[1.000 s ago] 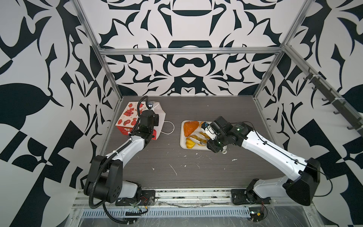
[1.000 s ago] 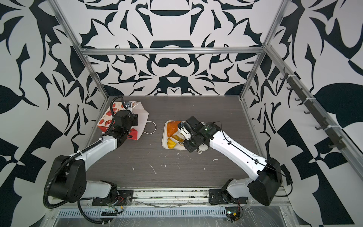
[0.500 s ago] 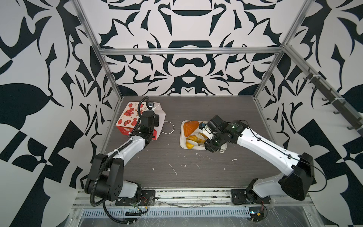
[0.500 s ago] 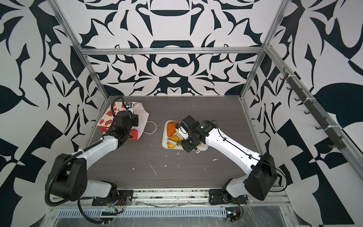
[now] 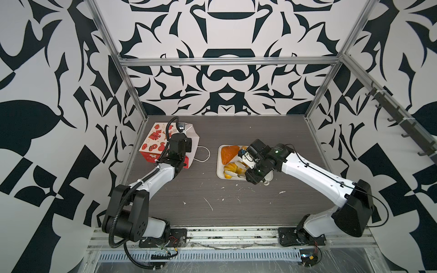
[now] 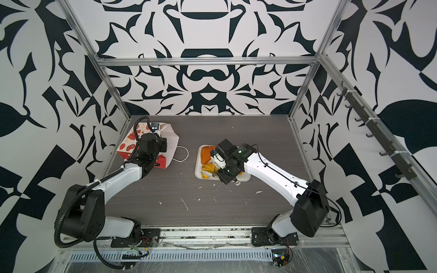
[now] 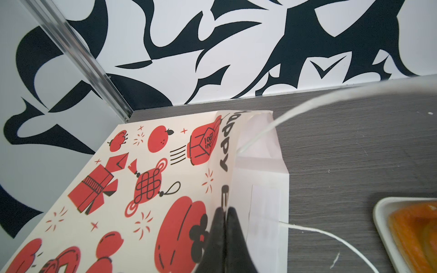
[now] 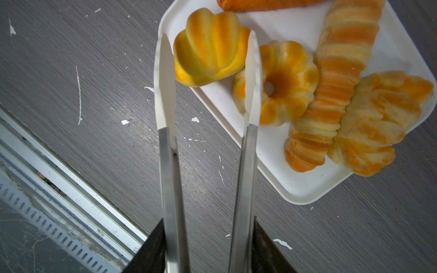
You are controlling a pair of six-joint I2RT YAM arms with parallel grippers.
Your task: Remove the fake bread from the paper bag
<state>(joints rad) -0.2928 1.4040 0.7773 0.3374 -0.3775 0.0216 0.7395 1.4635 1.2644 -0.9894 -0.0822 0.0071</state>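
Red paper bag (image 5: 153, 144) is sitting at ten o'clock in both top views. Left wrist: left gripper (image 7: 224, 210) is pinching its rim. Right wrist: right gripper (image 8: 208, 236) is clasping spread tongs (image 8: 169, 177); five fake bread (image 8: 340, 71) pieces are filling one tray (image 8: 295, 186), triangle (image 8: 260, 4) cut off.

We see the paper bag (image 7: 151, 179) printed cream-white with red and black motifs and black lettering. Its lining and cord handle (image 7: 319, 100) are plain white. The fake bread (image 8: 338, 78) is glossy yellow banded with orange, and the triangle piece (image 5: 229, 153) is solid deep orange. The tray (image 8: 300, 189) is white. The tongs (image 8: 241, 177) are silver with white tips, and the surface (image 8: 82, 71) is dark grey wood grain flecked with white.
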